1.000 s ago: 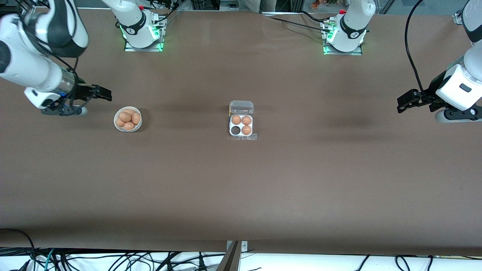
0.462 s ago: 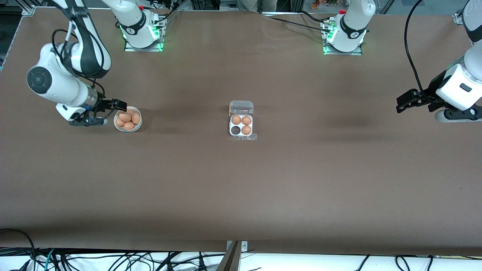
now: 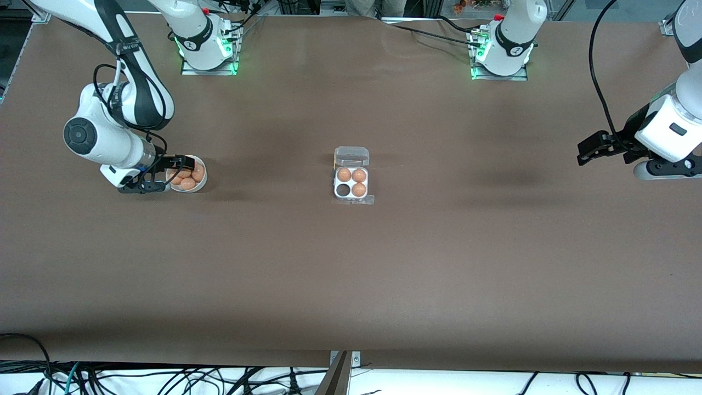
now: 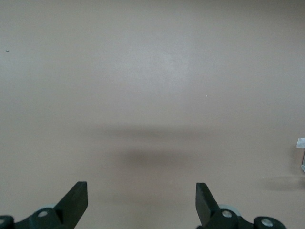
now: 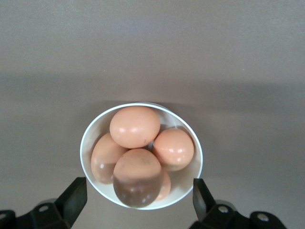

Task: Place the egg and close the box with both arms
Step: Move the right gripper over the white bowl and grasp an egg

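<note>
I see right gripper [image 3: 185, 163] has swung in over white bowl [image 5: 90, 138], fingers spread wide, empty; eggs [image 5: 135, 126] sit just ahead between them. Pick comes next. Box [image 3: 351, 183] mid-table, lid open, one cell empty. Left gripper [image 3: 589, 149] waits, agape, holding nothing.

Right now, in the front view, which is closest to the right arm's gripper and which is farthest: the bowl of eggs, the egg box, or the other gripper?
From the right gripper:
1. The white bowl of eggs, directly under its open jaws, at the right arm's end.
2. The egg box, mid-table, lid open.
3. The left gripper, waiting open over the left arm's end.
</note>
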Available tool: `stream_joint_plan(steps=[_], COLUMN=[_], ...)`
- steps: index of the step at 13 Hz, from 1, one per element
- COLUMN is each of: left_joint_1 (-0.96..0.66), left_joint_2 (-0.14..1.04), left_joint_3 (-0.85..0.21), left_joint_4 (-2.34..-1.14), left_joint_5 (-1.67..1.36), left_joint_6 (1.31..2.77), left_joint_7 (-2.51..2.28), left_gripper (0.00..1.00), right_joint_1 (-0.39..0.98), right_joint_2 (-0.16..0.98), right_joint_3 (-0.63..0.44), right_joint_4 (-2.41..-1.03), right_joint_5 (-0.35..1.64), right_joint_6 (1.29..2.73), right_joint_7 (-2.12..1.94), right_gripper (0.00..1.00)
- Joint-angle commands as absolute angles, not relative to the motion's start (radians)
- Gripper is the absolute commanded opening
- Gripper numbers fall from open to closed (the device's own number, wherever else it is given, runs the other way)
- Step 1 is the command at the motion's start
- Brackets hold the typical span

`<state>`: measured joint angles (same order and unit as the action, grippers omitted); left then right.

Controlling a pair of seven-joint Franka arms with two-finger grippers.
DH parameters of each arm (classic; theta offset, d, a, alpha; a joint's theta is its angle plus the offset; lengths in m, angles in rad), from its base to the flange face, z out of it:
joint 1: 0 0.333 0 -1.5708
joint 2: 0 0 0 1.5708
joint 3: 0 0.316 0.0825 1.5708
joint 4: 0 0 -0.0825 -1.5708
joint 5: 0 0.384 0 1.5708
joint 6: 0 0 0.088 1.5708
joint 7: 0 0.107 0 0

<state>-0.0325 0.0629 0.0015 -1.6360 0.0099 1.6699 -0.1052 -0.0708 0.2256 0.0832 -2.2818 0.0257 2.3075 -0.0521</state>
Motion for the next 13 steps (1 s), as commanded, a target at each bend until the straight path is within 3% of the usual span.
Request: stream_joint_plan(steps=[1, 4, 5, 9, 10, 13], left_joint_1=[-0.028, -0.026, -0.026, -0.020, -0.020, -0.020], left_joint_2=[0.077, 0.077, 0.077, 0.077, 0.077, 0.077], left_joint_3=[0.003, 0.003, 0.003, 0.003, 0.003, 0.003], left_joint_4=[-1.609, -1.609, -1.609, -1.609, -1.609, -1.609], left_joint_5=[-0.014, -0.012, -0.012, -0.012, -0.012, -0.014], left_joint_6=[1.664, 1.666, 1.666, 1.666, 1.666, 1.666], left_joint_7=[-0.084, -0.084, -0.083, -0.083, -0.083, -0.083], left_gripper=[1.00, 1.00, 1.00, 1.00, 1.00, 1.00], right_joint_1=[-0.074, -0.072, -0.072, -0.071, -0.071, -0.069], right_joint_2=[0.210, 0.206, 0.204, 0.199, 0.199, 0.177], right_joint_3=[0.089, 0.089, 0.089, 0.089, 0.089, 0.098], right_joint_4=[-2.322, -2.348, -2.350, -2.350, -2.350, -2.344], right_joint_5=[0.015, 0.014, 0.014, 0.014, 0.014, 0.011], right_joint_6=[2.348, 2.375, 2.376, 2.376, 2.375, 2.362], right_joint_7=[-0.064, -0.066, -0.066, -0.066, -0.066, -0.060], right_gripper=[0.96, 0.88, 0.79, 0.06, 0.00, 0.00])
